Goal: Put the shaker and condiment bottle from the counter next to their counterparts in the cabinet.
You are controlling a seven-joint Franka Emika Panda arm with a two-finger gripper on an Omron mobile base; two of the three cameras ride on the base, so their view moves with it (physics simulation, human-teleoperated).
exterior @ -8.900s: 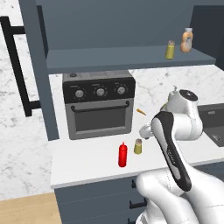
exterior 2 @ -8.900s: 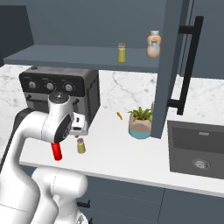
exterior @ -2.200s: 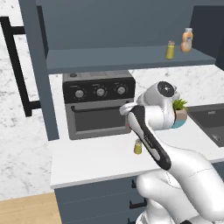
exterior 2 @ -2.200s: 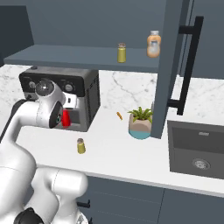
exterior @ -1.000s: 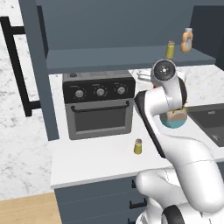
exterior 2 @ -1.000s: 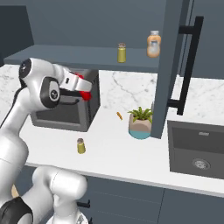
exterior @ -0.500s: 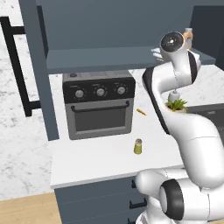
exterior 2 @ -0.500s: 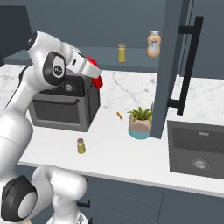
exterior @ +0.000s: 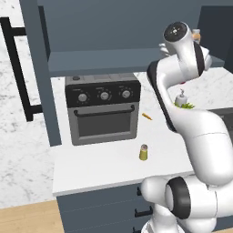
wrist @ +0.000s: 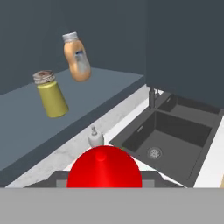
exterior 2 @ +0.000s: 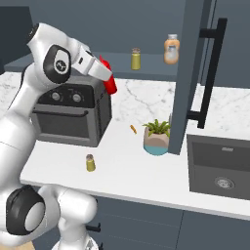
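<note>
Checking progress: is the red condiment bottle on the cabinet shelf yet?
Not yet. The condiment bottle is tilted in the pincer, in the air short of the cabinet shelf.

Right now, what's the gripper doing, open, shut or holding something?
Gripper: shut on the red bottle, raised near the cabinet shelf.

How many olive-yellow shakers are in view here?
2. One shaker stands on the white counter in front of the toaster oven; its twin stands on the cabinet shelf beside the tan-orange bottle.
</note>
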